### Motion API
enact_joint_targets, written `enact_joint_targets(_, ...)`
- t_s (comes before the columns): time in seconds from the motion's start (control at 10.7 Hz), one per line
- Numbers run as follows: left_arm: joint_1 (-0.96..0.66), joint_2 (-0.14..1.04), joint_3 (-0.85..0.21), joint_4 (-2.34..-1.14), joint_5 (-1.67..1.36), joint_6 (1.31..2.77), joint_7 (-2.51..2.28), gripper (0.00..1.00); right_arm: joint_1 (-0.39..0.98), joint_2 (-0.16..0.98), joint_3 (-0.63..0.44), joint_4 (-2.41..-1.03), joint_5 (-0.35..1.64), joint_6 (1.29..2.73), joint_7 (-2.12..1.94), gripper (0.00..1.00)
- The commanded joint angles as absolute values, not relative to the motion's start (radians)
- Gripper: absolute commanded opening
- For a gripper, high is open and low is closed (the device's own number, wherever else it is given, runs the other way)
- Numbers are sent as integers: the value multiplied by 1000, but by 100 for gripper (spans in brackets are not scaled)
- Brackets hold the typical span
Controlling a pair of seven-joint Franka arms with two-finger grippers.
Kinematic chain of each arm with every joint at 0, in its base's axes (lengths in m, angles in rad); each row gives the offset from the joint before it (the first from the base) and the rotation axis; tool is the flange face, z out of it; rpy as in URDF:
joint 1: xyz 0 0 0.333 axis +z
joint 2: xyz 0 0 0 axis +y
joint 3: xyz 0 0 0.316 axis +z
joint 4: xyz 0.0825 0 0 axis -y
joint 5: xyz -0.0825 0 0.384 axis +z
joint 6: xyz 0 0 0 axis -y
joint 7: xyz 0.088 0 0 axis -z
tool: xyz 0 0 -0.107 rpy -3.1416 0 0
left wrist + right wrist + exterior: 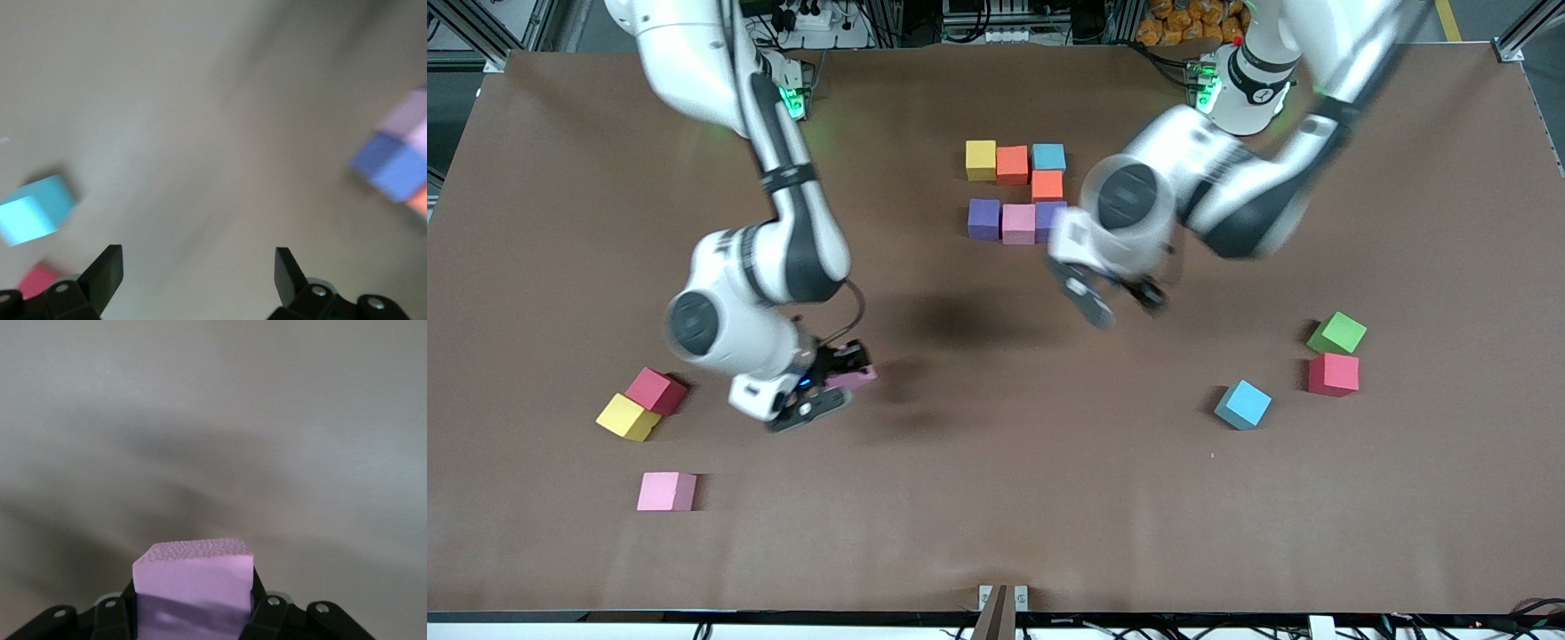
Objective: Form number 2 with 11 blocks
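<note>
While your right gripper (831,384) hangs over bare table toward the right arm's end, its fingers are clamped on a pink block (854,377); the right wrist view shows that block (193,583) squeezed between the two pads, lifted clear of the brown table (996,498).

Your left gripper (1116,298) hovers over the table just beside the partly built number 2 (1016,188), and its fingers stand wide apart with nothing between them, as the left wrist view (197,277) confirms.

You can see the number so far as seven blocks. The row farthest from the front camera is a yellow block (980,160), an orange block (1012,164) and a light blue block (1048,157). A second orange block (1047,186) sits alone below the light blue one. The next row reads purple block (983,219), pink middle block (1018,223) and a second purple block (1048,216), this last partly covered by the left arm.

Loose pieces lie well apart from it. Toward the right arm's end you have a dark pink block (655,390) touching a second yellow block (628,417), and a light pink block (666,492) nearer the camera. Toward the left arm's end sit a green block (1336,333), a red block (1333,374) just beside it, and a loose blue block (1242,404).
</note>
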State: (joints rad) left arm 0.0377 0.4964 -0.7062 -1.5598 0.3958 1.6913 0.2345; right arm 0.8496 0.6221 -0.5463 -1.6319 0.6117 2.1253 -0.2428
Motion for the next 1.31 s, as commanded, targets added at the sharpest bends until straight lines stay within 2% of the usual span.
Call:
enact_joint_targets(0.0,80,511,-706,-1484,477,1669,285,100,1021,529,-563,-1811,600,2274,-47,5)
enact_joint_targets(0.28,84,531,-583,-1447,420,1672,133,100,1294,544,-661,-1890,597,2387,177,4)
enact_joint_targets(0.47,86,541,-536,-1448,420,1739,65,100,1406,543,-680,-1971,597,2485,259,4)
enact_joint_targets(0.75,141,603,-520,-1457,413,1871,-21,100,1550,543,-684,-2063,597,2598,458,3)
enact_joint_targets(1.03,161,666,-519,-1465,428,1971,-49,100,1692,543,-765,-2130,597,2609,555,0)
enact_joint_targets(1.22,161,702,-503,-1477,428,2032,-52,100,1729,549,-782,-2146,597,2608,612,0)
